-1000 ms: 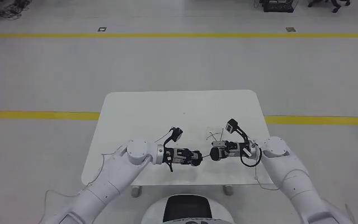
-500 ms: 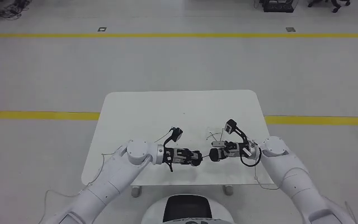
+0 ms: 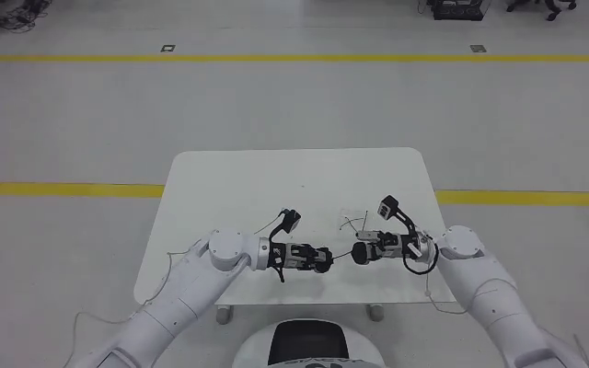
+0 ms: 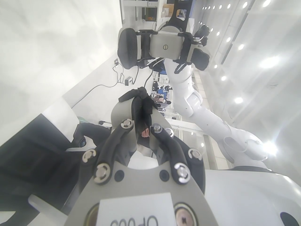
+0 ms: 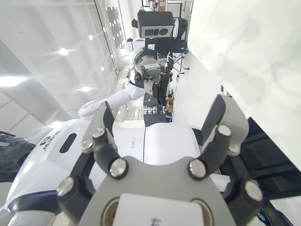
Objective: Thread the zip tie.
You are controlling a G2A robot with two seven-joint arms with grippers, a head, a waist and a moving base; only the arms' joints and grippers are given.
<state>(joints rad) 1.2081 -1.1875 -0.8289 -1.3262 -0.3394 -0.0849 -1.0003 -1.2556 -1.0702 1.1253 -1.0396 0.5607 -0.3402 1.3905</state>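
A thin dark zip tie [image 3: 340, 255] sticks out from my left gripper [image 3: 326, 259] toward my right gripper [image 3: 358, 254], above the front part of the white table [image 3: 276, 184]. In the left wrist view my left gripper [image 4: 141, 103] is shut, with a short black piece poking out past its pads. My right gripper [image 5: 162, 102] is open with nothing between its fingers, and it faces the left gripper [image 5: 160, 95] across a small gap. How the tie's tip stands against the right gripper is too fine to tell.
A small loose bundle of dark zip ties [image 3: 351, 221] lies on the table just behind the two grippers. The table's front edge runs close under both arms. Bare tabletop stretches to the back and to the left.
My right gripper has drawn back a little to the right, away from the left gripper. The left arm has kept still.
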